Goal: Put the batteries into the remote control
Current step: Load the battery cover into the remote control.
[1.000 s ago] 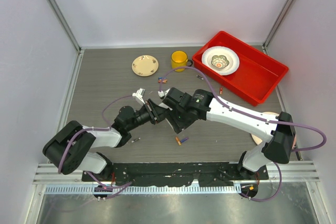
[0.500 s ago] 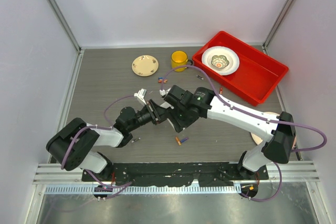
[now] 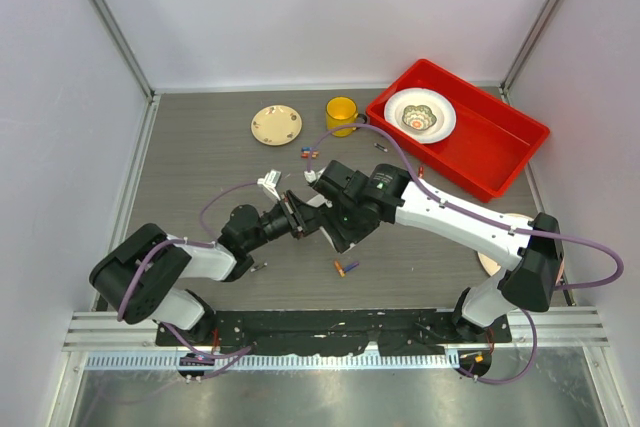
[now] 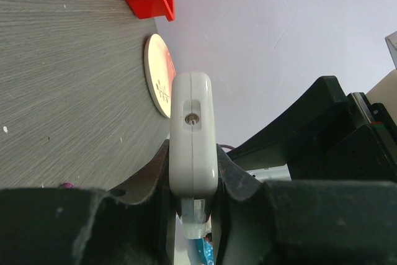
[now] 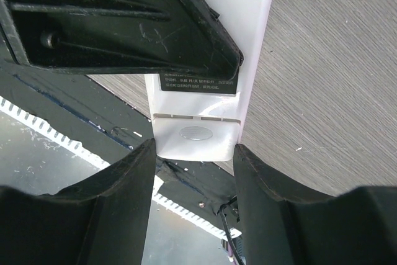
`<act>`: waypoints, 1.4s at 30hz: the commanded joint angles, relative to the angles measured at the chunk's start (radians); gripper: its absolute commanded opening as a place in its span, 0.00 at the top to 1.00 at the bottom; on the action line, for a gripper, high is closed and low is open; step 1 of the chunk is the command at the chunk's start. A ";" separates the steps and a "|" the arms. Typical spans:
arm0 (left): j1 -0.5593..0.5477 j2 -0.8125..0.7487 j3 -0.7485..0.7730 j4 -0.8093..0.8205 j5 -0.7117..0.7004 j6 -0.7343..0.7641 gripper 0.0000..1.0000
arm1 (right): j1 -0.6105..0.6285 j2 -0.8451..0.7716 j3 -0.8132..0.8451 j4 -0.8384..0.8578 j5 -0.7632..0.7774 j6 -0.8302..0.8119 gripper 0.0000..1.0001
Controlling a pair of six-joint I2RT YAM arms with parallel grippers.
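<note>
**gearhead_jo:** What's the setup here? Surface, room?

**tabletop_tim:** It's a grey wood-grain table (image 3: 200, 167) boxed in by plain white walls (image 3: 330, 7), with metal posts (image 3: 110, 22) in the far corners. A red tray (image 3: 495, 152) sits far right with a white plate (image 3: 420, 115) in it. A yellow mug (image 3: 341, 112) and a flowery saucer (image 3: 276, 124) stand along the far edge. Loose batteries (image 3: 346, 267) lie near the middle, with a few more just near of the mug.

**gearhead_jo:** And the remote?

**tabletop_tim:** The remote control (image 4: 193, 147) is off the table mid-scene, between the two arms. The left gripper (image 3: 292, 215) is clamped tight on its broad faces. The right gripper (image 5: 193, 147) pinches the end across its width, a finger against each edge.

**gearhead_jo:** Anything you can't make out?

**tabletop_tim:** Plenty, tbh. From above both wrists cover the remote almost entirely. The left wrist camera only gets it edge-on, and the right one shows just the back label and end cap, so I can't tell whether any cells are inside. The pale disc (image 3: 492, 247) on the right is half hidden under the right arm.
</note>
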 commanded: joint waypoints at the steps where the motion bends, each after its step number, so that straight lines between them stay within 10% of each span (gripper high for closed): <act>1: -0.040 -0.017 0.031 0.179 0.115 -0.039 1.00 | -0.017 0.010 0.041 0.081 0.037 -0.030 0.83; 42: -0.043 0.049 0.032 0.205 0.074 -0.063 1.00 | -0.017 -0.009 0.029 0.078 0.003 -0.018 0.30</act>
